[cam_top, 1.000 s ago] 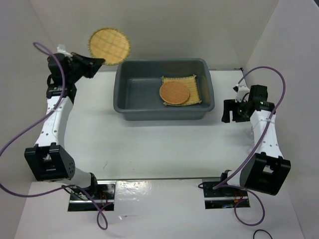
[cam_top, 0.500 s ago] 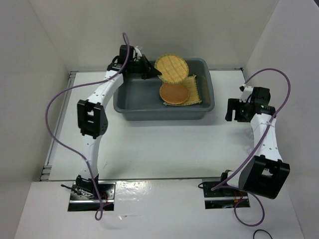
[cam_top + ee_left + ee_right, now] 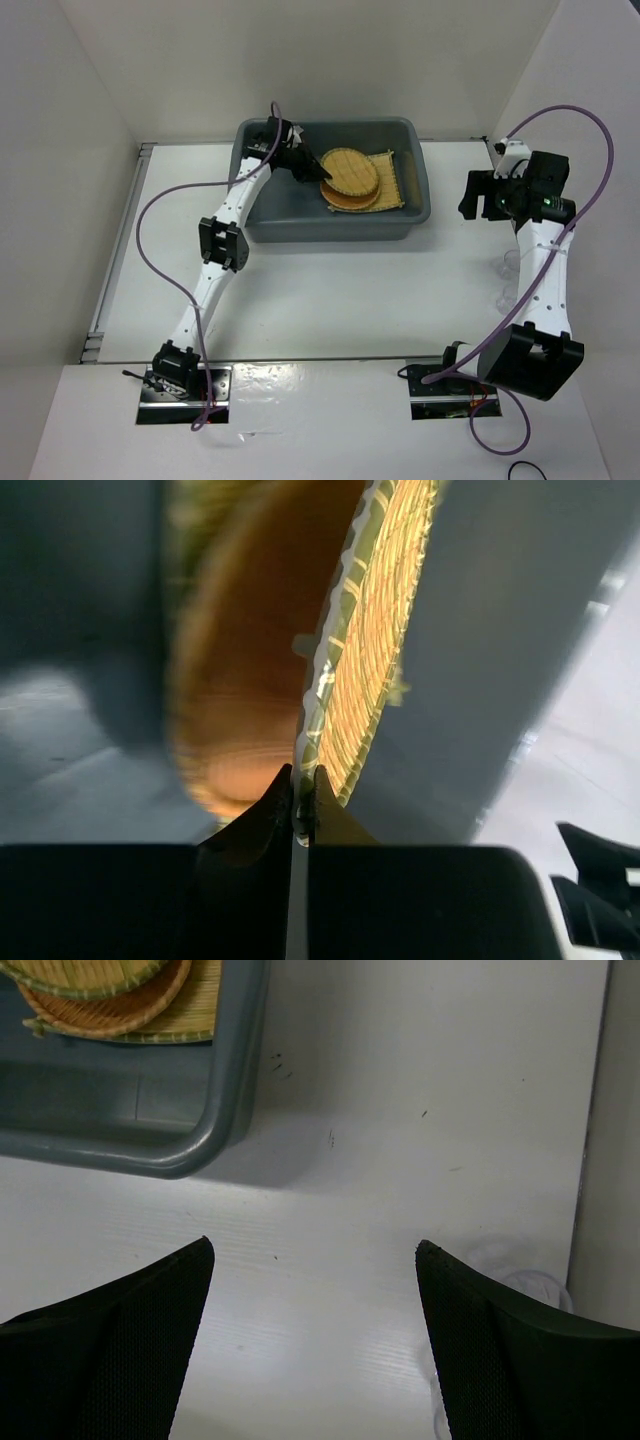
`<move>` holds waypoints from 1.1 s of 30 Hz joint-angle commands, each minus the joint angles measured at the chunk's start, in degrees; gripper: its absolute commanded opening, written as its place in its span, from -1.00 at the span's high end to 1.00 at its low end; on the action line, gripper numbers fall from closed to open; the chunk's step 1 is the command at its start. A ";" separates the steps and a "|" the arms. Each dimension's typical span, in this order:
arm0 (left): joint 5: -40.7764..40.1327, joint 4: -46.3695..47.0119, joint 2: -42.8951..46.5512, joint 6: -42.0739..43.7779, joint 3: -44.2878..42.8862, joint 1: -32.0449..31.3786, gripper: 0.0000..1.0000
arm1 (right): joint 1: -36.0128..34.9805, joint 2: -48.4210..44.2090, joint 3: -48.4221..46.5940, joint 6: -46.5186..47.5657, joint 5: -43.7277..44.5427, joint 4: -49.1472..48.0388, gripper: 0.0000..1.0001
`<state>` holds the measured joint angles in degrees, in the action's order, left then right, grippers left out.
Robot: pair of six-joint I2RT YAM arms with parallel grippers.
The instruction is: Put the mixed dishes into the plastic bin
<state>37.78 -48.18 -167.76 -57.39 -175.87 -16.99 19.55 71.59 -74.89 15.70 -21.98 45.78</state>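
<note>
Now yellow disc (image 3: 350, 170), pinched in left gripper (image 3: 303, 800), swung from upper left into bin (image 3: 330, 236); I release next; right gripper (image 3: 313, 1260) wide.

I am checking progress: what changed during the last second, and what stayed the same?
The left gripper, still shut on the yellow disc, carried it from the far left into the plastic bin, over the orange disc. The square mat and bin stayed; the right gripper stayed open.

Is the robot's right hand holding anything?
No, the right hand has its two fingers spread wide apart above the white table, with nothing between them.
</note>
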 commanded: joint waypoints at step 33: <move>-11.77 -23.10 2.01 7.38 -3.43 3.28 -0.68 | 2.07 3.82 -1.40 1.70 -8.96 2.29 -0.75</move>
<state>24.14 -71.09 -163.04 -51.07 -178.36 -11.68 21.17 75.48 -75.05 17.45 -29.54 48.25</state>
